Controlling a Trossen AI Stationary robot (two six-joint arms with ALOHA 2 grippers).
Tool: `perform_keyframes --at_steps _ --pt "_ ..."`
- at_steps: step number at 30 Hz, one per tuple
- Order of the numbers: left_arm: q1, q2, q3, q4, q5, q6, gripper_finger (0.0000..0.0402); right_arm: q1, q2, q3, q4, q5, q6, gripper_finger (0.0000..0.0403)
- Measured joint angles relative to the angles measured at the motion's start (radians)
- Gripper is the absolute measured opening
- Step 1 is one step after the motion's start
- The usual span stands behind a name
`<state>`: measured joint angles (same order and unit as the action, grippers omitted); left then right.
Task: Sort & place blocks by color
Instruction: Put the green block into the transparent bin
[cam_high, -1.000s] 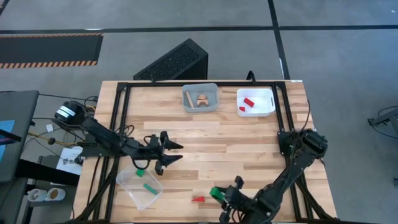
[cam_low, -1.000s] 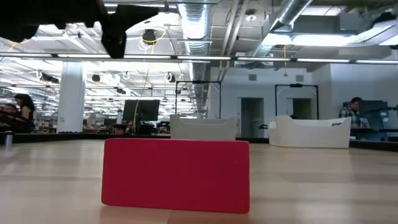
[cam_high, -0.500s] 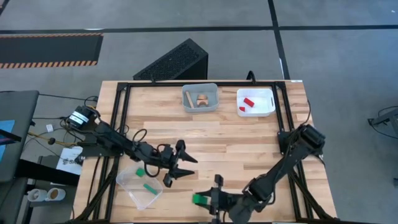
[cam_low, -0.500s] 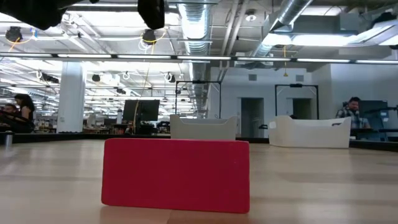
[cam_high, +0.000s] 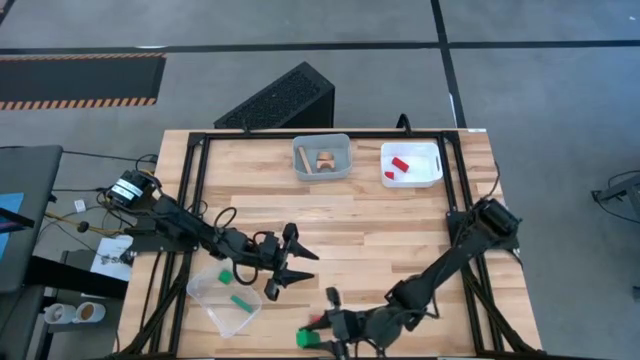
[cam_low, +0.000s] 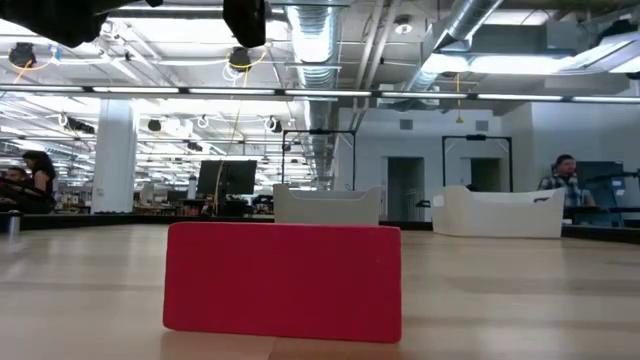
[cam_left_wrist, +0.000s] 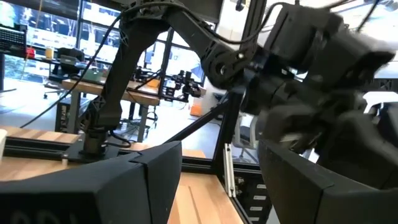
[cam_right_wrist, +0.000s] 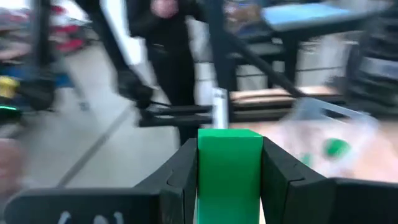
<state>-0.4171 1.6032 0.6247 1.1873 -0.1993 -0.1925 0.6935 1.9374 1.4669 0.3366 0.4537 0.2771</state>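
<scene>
The right gripper (cam_high: 318, 333) was clamped on a green block (cam_high: 309, 338) at the table's (cam_high: 380, 215) six o'clock edge, beside a red block (cam_high: 318, 322). The left gripper (cam_high: 292, 266), at eight o'clock from centre, hung with fingers apart, empty, near the clear bin (cam_high: 222, 301). No writing was legible.

Left arm extends toward 3 o'clock over the table centre; left gripper (cam_high: 288, 262) has its fingers spread. Right arm reaches toward 8 o'clock at the near edge; right gripper (cam_high: 318, 332) clamps a green block (cam_right_wrist: 229, 169).
</scene>
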Motion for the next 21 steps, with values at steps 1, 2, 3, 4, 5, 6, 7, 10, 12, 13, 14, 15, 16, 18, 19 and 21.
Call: perform_keyframes --at_steps 1,2,3,4,5,6,7,10,12,13,14,15,16,18,19,21 --pt "0.000 0.000 0.000 0.000 0.000 0.000 0.0201 0.003 0.005 -0.006 -0.001 0.031 -0.001 0.0125" --pt "0.000 0.000 0.000 0.000 0.000 0.000 0.0201 0.009 0.007 -0.020 0.019 0.070 0.000 0.0125" --pt "0.000 0.000 0.000 0.000 0.000 -0.001 0.0201 0.016 0.006 -0.043 0.059 0.103 0.002 0.0125" --pt "0.000 0.000 0.000 -0.001 0.001 -0.002 0.0201 0.027 0.005 -0.073 0.105 0.144 0.000 0.0125" --pt "0.000 0.000 0.000 -0.002 0.006 -0.003 0.0201 0.033 0.003 -0.113 0.159 0.171 -0.005 0.0125" --pt "0.000 0.000 0.000 -0.004 0.009 -0.002 0.0201 0.044 -0.005 -0.159 0.209 0.196 -0.013 0.0125" --pt "0.000 0.000 0.000 -0.007 0.008 -0.002 0.0201 0.053 -0.016 -0.214 0.262 0.218 -0.018 0.0125" --pt "0.000 0.000 0.000 -0.021 0.000 -0.009 0.0201 0.053 -0.054 -0.363 0.500 0.246 -0.017 0.0125" --pt "0.000 0.000 0.000 -0.025 0.000 -0.020 0.0201 0.040 -0.075 -0.455 0.638 0.276 -0.021 0.0125" --pt "0.000 0.000 0.000 -0.028 -0.001 -0.022 0.0201 0.032 -0.081 -0.493 0.681 0.295 -0.021 0.0126" --pt "0.000 0.000 0.000 -0.031 -0.002 -0.019 0.0201 0.024 -0.085 -0.519 0.709 0.320 -0.021 0.0127" --pt "-0.001 0.000 0.000 -0.034 -0.002 -0.006 0.0202 0.016 -0.090 -0.538 0.730 0.338 -0.024 0.0129" --pt "-0.004 0.000 0.000 -0.040 -0.002 0.005 0.0205 0.007 -0.101 -0.549 0.745 0.344 -0.032 0.0132" --pt "-0.010 0.000 0.006 -0.074 -0.007 0.010 0.0215 -0.010 -0.126 -0.553 0.753 0.344 -0.065 0.0138" --pt "-0.011 0.000 0.010 -0.088 -0.019 0.009 0.0222 -0.017 -0.135 -0.551 0.754 0.342 -0.089 0.0140" --pt "-0.011 0.000 0.023 -0.114 -0.053 -0.002 0.0240 -0.029 -0.144 -0.543 0.751 0.339 -0.144 0.0142"
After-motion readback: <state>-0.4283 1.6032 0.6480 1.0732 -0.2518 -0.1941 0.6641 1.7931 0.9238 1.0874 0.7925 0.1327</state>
